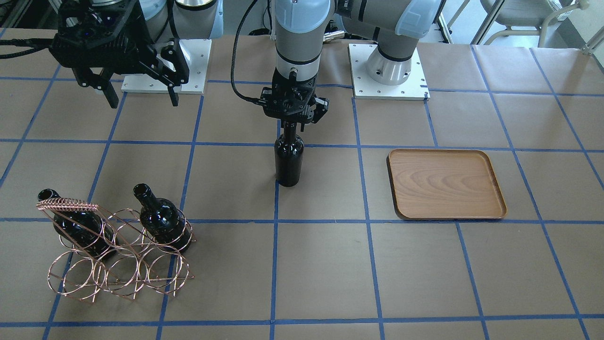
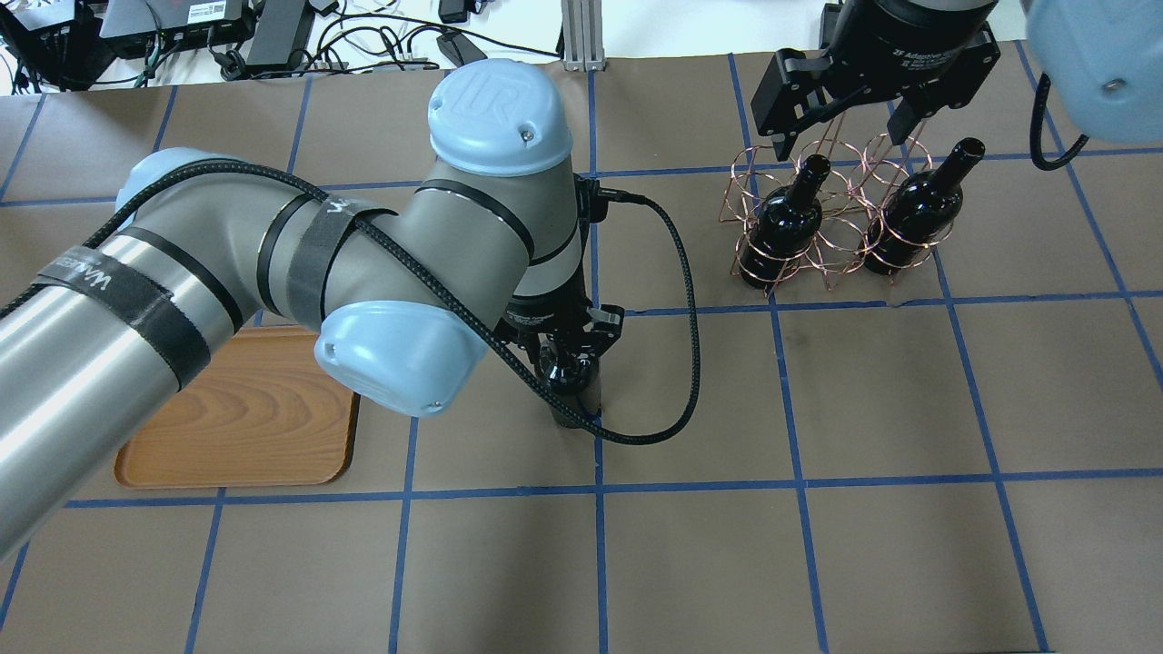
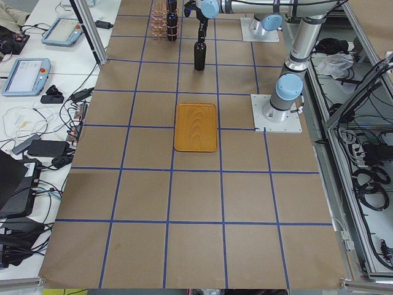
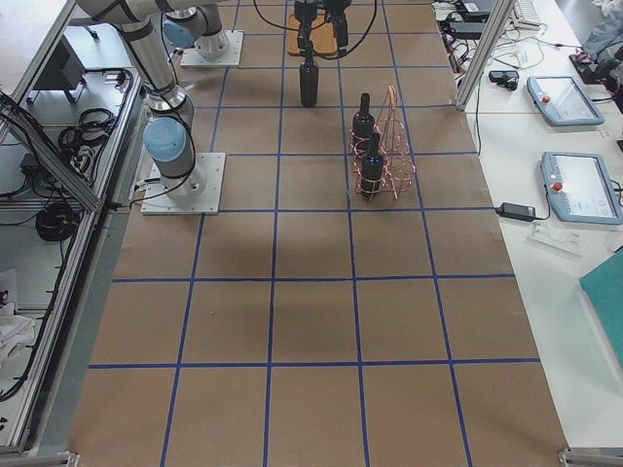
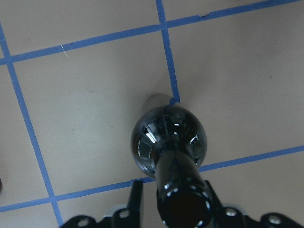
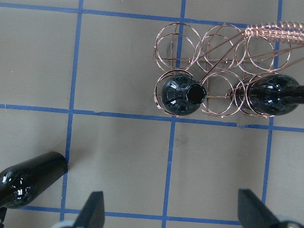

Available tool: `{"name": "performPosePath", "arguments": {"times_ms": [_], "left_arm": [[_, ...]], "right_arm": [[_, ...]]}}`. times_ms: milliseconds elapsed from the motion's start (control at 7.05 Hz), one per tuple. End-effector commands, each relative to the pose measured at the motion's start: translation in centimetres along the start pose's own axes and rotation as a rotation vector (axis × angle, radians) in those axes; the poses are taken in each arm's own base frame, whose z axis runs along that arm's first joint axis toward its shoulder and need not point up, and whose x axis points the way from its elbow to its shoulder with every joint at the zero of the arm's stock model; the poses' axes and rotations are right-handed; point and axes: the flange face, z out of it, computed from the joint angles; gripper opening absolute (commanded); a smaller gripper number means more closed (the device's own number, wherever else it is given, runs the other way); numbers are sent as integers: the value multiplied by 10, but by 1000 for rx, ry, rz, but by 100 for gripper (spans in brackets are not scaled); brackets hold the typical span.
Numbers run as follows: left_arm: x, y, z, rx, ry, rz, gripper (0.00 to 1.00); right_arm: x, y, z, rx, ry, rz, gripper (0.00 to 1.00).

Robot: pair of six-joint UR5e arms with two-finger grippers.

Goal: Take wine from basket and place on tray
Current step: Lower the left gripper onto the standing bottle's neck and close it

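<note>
Standing wine well apart from tray

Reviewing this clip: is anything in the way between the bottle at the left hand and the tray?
Nothing visible. The wine bottle stands on the table with the left hand at its neck. Only tabletop with blue tape lines lies between it and the tray. The basket sits on its other side.
</note>
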Motion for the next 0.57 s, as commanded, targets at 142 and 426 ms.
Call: {"name": "performPosePath", "arguments": {"times_ms": [142, 426], "left_arm": [[-2, -6, -7, 35, 7, -5, 100], [0, -15, -5, 80, 20, -5, 97]], "right_arm": [[-1, 0, -1, 3, -1, -3, 100], [-1, 0, -1, 2, -1, -3, 100]]}}
